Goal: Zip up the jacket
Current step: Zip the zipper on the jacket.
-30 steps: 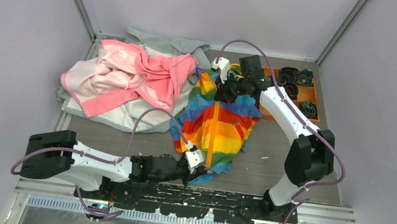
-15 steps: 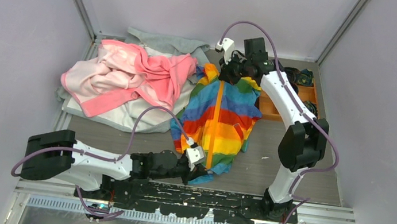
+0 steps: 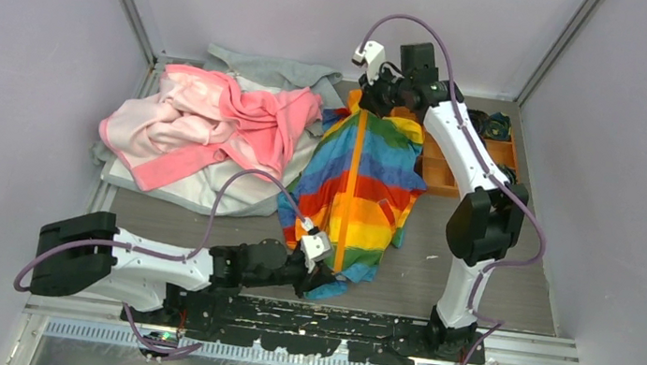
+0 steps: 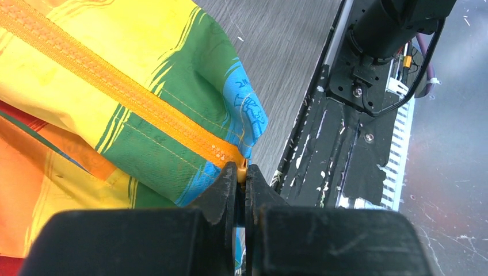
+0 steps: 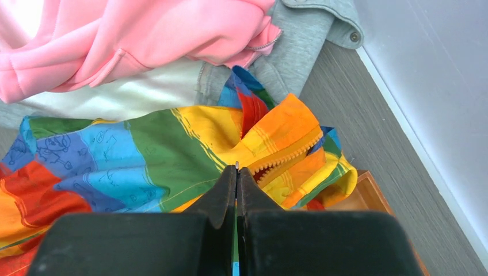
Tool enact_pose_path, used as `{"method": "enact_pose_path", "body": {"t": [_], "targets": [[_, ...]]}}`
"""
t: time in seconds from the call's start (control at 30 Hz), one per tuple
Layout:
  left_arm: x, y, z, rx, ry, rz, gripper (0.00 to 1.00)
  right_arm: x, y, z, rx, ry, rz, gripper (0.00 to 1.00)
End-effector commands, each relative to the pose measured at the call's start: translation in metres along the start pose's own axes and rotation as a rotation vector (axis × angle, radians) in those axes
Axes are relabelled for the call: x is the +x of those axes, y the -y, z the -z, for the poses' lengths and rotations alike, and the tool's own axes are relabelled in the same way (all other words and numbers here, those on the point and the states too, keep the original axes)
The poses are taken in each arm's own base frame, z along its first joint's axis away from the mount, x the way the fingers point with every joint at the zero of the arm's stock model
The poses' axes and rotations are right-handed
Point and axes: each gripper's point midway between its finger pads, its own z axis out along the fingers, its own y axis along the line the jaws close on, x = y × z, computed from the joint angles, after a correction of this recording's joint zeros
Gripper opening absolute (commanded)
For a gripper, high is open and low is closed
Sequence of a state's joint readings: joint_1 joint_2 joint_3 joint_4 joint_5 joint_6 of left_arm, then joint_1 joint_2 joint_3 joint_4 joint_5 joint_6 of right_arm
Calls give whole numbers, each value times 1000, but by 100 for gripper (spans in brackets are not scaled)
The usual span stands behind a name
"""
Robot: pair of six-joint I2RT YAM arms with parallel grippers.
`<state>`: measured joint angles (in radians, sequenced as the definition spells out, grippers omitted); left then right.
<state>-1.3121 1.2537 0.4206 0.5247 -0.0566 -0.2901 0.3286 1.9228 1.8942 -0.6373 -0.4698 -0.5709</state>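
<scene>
The left gripper (image 4: 241, 175) pinches the bottom of the jacket (image 3: 387, 177). The right gripper (image 5: 236, 172) pinches its zipper (image 3: 352, 186) at the top.

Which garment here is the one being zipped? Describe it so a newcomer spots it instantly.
On the grey table, right of the heap of clothes, the jacket lies stretched between both arms. Unlike the pink garment and grey garment beside it, it has rainbow stripes and an orange zipper down its middle.

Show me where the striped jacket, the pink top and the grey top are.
jacket (image 3: 383, 170), top view, blue stripe on its front.
pink top (image 3: 215, 116), top view, crumpled middle.
grey top (image 3: 268, 70), top view, far edge behind the pink one.
</scene>
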Motion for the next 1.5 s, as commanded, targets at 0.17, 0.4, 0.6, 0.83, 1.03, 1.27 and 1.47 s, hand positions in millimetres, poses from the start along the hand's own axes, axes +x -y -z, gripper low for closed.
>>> {"method": "enact_pose_path", "body": {"t": [0.17, 0.4, 0.6, 0.83, 1.03, 1.27, 1.47], "targets": [[-5, 16, 4, 91, -18, 55, 0, -61, 57, 19, 192, 156, 114, 1], [-6, 12, 7, 83, -28, 66, 0, -73, 76, 20, 235, 187, 120, 1], [-7, 9, 7, 81, -28, 73, 0, -79, 90, 21, 267, 202, 125, 1], [-11, 5, 6, 71, -28, 79, 0, -86, 103, 26, 310, 221, 135, 1], [-20, -1, 5, 38, -44, 74, 0, -96, 111, 30, 341, 243, 146, 1], [-44, -21, 4, -88, -47, 89, 13, -109, 127, 32, 408, 286, 139, 1], [-67, -36, 19, -234, -53, 177, 67, -92, 156, 16, 541, 260, 109, 4]]}}
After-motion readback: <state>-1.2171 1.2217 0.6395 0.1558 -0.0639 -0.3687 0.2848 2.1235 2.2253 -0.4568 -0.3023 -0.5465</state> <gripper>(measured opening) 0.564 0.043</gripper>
